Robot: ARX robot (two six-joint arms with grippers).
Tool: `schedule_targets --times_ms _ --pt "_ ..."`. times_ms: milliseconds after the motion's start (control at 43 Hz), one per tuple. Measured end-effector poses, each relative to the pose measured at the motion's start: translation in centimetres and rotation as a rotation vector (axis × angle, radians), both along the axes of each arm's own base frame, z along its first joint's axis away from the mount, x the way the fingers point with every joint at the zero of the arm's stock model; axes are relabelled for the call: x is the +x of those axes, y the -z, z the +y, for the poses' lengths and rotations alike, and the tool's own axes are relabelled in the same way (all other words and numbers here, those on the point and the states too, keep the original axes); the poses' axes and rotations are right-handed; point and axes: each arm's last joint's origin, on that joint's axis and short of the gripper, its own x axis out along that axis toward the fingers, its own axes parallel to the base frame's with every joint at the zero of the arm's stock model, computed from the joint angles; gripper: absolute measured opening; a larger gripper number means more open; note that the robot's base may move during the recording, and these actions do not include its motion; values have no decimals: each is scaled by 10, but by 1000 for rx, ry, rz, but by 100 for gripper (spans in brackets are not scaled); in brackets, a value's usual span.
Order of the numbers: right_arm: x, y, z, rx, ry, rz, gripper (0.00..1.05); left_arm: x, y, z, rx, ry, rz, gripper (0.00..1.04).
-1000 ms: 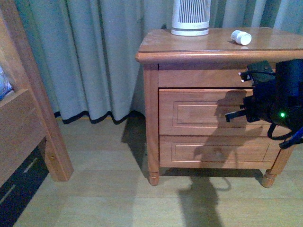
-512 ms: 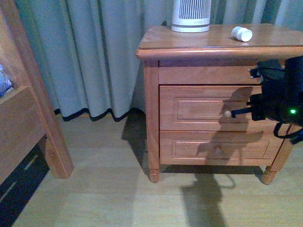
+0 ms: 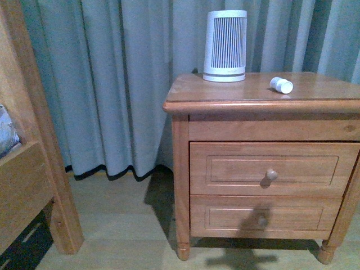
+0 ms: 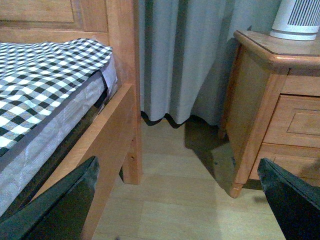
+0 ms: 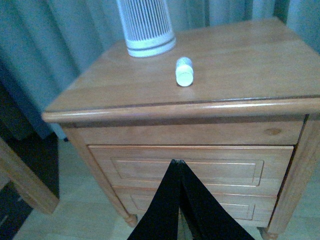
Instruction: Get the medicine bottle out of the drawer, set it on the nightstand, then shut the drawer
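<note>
Medicine bottle (image 3: pixel 280 85) lying on its side on the nightstand (image 3: pixel 236 101) top, toward the right half, apart from the front edge, cap toward the front. Seen in the right wrist view too (image 5: pixel 184 71), with the right gripper (image 5: pixel 181 200) in front of the cabinet, its dark fingers pressed together to a point, gripping nothing. Left gripper (image 4: pixel 180 200) spread wide, fingers at either side of its view, over pale wooden floor (image 3: pixel 124 225). Upper drawer (image 3: pixel 270 167) flush with the cabinet front, round knob at centre; lower drawer (image 3: pixel 261 216) likewise closed. Bed frame (image 3: pixel 34 169) at left, checked mattress (image 4: pixel 45 70) on it. Farther back on the top, near the rear edge, a white ribbed cylinder (image 3: pixel 225 46). Behind everything, grey-blue curtains (image 3: pixel 112 84) reaching the floor.
</note>
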Motion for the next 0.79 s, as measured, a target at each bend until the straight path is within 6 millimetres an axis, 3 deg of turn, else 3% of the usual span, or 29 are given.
schedule_targets --times_ms 47,163,279,372,465,605,791 --pt "-31 -9 1 -2 -14 -33 3 0 0 0 0 0 0 98" --pt "-82 -11 2 -7 -25 -59 3 0 0 0 0 0 0 98" --pt "-136 1 3 -22 -20 -78 3 0 0 0 0 0 0 98" --pt "-169 18 4 -46 0 -118 3 0 0 0 0 0 0 98" --pt "-174 35 4 -92 55 -161 3 0 0 0 0 0 0 98" --pt "-174 84 9 -151 134 -80 3 0 0 0 0 0 0 98" --pt "-175 83 15 -175 103 -101 3 0 0 0 0 0 0 98"
